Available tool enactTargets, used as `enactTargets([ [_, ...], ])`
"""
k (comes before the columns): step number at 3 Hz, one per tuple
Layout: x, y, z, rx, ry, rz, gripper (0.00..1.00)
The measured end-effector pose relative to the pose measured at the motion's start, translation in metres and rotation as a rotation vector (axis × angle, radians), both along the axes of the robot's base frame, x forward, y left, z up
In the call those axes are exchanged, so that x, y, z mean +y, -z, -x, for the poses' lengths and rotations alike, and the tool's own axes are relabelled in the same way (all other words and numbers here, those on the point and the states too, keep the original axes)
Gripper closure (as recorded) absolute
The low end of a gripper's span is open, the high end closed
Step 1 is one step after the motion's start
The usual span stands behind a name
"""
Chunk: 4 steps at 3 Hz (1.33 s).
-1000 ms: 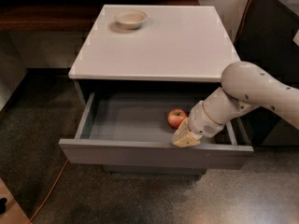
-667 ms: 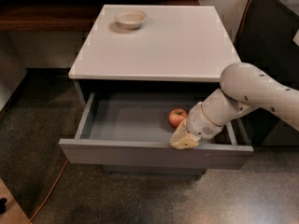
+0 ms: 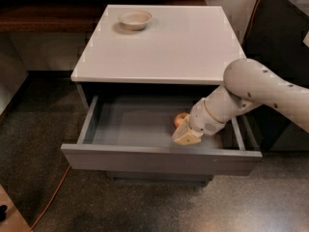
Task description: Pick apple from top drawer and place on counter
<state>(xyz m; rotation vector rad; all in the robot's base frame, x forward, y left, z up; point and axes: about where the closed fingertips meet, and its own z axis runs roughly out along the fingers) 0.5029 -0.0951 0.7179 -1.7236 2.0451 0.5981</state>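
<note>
Bowl, ledge, cable, floor and a dark unit.
Shallow beige bowl (image 3: 135, 19) sits upright, just in front of the dark brown wooden ledge (image 3: 48, 14). An orange cable (image 3: 52, 198) trails across the speckled dark floor (image 3: 145, 208) at lower left. A black cabinet (image 3: 282, 42) stands far right.

I saw the white tabletop (image 3: 183, 47) carrying one shallow beige bowl (image 3: 135, 19) near its far left corner. Below it the top drawer (image 3: 159, 159) stood open, the apple (image 3: 180, 119) lying on its grey bottom toward the right, with the gripper (image 3: 184, 137) down inside just beside it. An orange cable (image 3: 53, 197) ran across the dark floor (image 3: 43, 144).
</note>
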Motion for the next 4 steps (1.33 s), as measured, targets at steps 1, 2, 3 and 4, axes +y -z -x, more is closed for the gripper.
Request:
enactTargets([
  [1,-0.005,-0.003,-0.031,-0.022,0.045,-0.006,0.60],
  [2,-0.015,0.003,-0.061,-0.026,0.097,-0.004,0.36],
  [3,-0.021,0.015,-0.082,-0.019,0.148,-0.012,0.13],
  [4,-0.024,0.028,-0.094,-0.011,0.214,-0.040,0.00],
])
